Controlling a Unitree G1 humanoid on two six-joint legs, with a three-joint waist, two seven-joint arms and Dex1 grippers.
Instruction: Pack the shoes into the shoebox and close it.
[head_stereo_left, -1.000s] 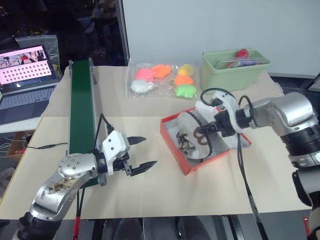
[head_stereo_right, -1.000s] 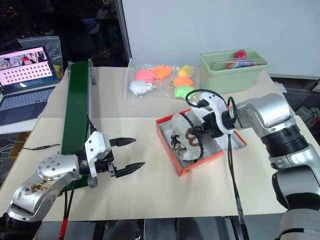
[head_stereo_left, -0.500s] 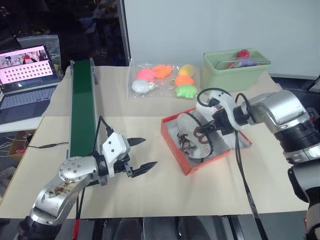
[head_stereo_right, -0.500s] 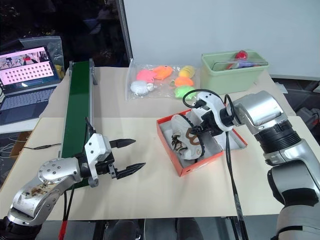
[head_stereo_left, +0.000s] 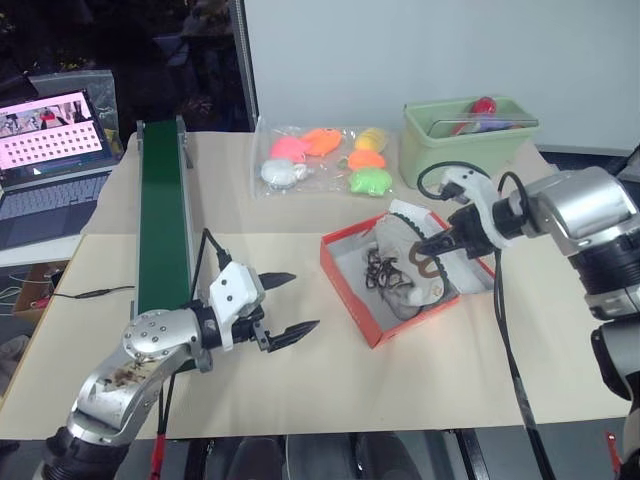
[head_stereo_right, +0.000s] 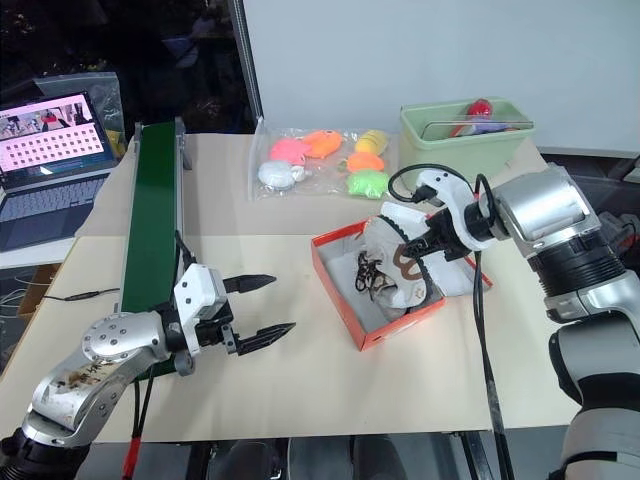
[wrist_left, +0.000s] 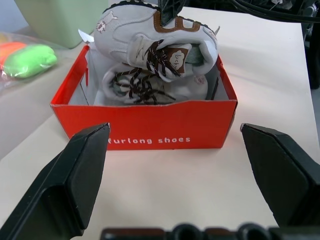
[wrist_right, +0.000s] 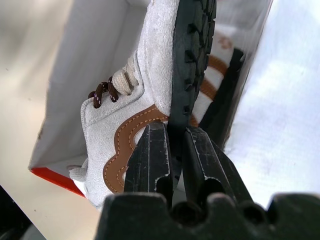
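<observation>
- Shoebox (head_stereo_left: 385, 300) sits open on the table (head_stereo_left: 300, 400), ahead and right of centre; long axis runs diagonally, its printed side facing my left claw.
- Right claw (head_stereo_left: 432, 247) is pinched nearly shut on the rim of the upper sneaker (wrist_left: 150, 35), by its dark sole. That shoe lies tipped on its side over the far part of the box, not seated flat.
- Second sneaker (wrist_left: 135, 82) is lower in the box, laces up.
- Left claw (head_stereo_left: 283, 305) hangs wide open and empty, well apart from the box, pointing at it across bare table.
- Right arm is much nearer. My read: the upper shoe needs rolling down alongside the lower one before the lid can close.
- Lid is partly hidden behind my right arm; it lies folded open on the box's right side, pale inside up.
</observation>
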